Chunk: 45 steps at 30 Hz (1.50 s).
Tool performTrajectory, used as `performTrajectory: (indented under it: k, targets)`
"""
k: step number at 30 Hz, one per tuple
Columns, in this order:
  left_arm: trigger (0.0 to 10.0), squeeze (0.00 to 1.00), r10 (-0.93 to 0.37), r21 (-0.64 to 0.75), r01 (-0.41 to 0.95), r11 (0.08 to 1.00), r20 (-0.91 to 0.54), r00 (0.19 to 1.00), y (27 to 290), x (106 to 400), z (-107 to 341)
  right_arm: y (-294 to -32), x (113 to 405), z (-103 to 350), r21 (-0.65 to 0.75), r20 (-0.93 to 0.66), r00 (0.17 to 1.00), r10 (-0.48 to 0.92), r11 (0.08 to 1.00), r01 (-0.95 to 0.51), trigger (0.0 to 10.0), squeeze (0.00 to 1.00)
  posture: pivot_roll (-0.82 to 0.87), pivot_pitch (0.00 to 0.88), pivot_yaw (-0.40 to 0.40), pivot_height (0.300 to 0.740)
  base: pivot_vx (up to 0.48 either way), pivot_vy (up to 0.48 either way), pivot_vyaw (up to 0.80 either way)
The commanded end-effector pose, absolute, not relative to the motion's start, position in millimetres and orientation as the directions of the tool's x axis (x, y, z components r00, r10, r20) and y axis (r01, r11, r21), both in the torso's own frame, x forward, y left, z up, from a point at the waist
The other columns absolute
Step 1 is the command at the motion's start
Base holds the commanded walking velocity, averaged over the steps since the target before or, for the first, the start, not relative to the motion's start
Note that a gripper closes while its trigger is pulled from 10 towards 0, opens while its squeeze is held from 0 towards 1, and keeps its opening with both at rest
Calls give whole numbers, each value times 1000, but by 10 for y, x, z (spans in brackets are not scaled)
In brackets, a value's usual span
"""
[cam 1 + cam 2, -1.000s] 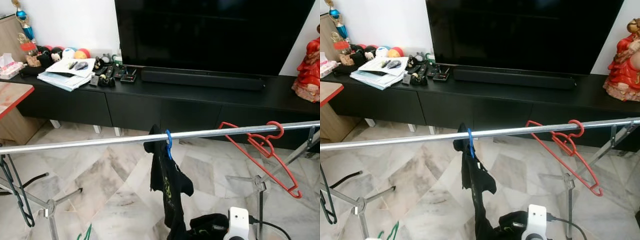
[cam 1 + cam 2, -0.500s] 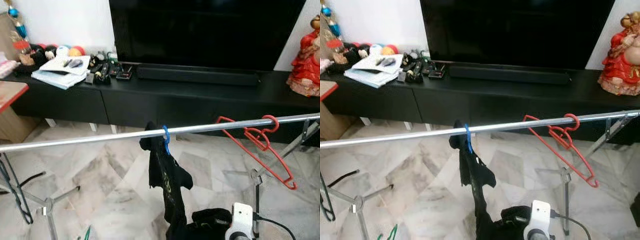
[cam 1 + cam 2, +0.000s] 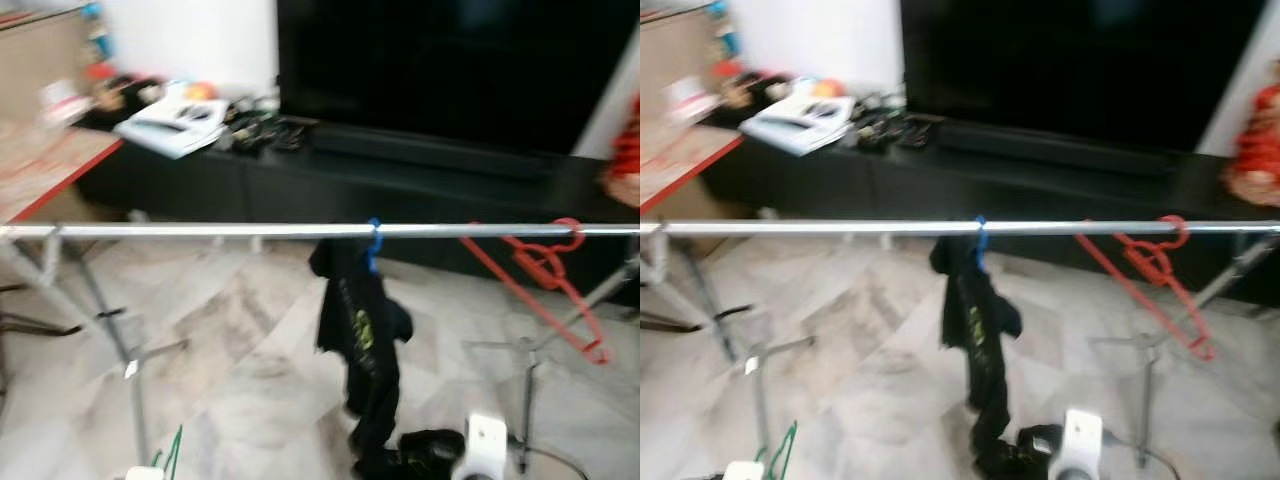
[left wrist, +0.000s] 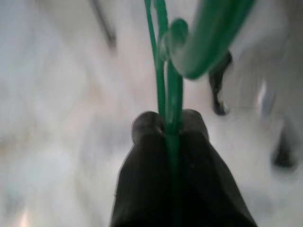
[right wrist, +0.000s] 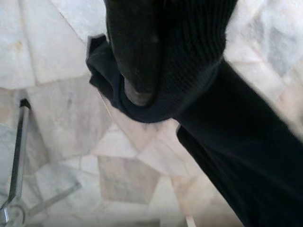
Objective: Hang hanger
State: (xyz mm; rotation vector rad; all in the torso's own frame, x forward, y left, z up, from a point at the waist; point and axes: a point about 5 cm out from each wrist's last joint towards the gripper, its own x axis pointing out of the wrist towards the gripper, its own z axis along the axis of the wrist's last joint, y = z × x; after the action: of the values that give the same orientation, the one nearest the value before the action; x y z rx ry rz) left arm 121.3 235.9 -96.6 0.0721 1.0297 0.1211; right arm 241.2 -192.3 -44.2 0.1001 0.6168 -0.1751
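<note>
Far left, a red-edged table and the rail's crossed legs on the marble floor. The head views are blurred.

Low on my left, a sliver of green hanger pokes up at the bottom edge. That is the one I have to hang. My left gripper is clamped on it: in the wrist view the two black fingers pinch the thin green wire, and the hook curls above them, free of anything. So the hanger is in hand, down low, well under the rail.

The rail runs level across the room, bare along this left stretch, and I judge that is where there is room for the hook.

Middle now: a blue hook sits on the rail with a black shirt drooping from it, its tail reaching down toward my right gripper. My right gripper is wrapped up in that black cloth, pinched shut on a fold of it as far as I can make out; the white wrist shows beside the heap.

Further right, a red hanger hangs tilted from the rail, empty. Behind it all, the TV on its dark cabinet.

Tally, as I judge it: two hangers up, the green one gripped but not yet on. Left to do: lift it, get the hook over the rail, let go.
</note>
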Motion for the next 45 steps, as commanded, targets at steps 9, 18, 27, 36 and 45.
performTrajectory:
  k: [9, 18, 27, 36, 45]
  targets:
    - [10000, 0, 150, 133, -70, 989, -830, 537, 2413, 1322, -916, -1946, 2378, -464, 46, -594, 793, -138, 978, 204, 10000, 0, 40, 50, 3, 740, -286, 0, -183]
    - [10000, 0, 149, 132, -71, 989, -831, 537, 2409, 1328, -916, -1941, 2395, -452, 41, -589, 797, -135, 980, 197, 10000, 0, 41, 50, 2, 740, -289, 0, -91]
    - [10000, 0, 152, 137, -68, 988, -829, 538, 2417, 1336, -911, -1925, 2407, -446, 41, -587, 799, -129, 981, 188, 10000, 0, 43, 50, 6, 740, -301, 0, 0]
    - [10000, 0, 151, 139, -64, 988, -825, 545, 2414, 1357, -904, -1905, 2471, -399, 43, -566, 817, -114, 985, 167, 10000, 0, 43, 47, 9, 740, -304, 0, 0]
    - [10000, 0, 147, 141, -54, 989, -813, 564, 2427, 1419, -875, -1878, 2599, -302, 40, -529, 843, -96, 990, 137, 10000, 0, 45, 45, 9, 740, -306, 0, 0]
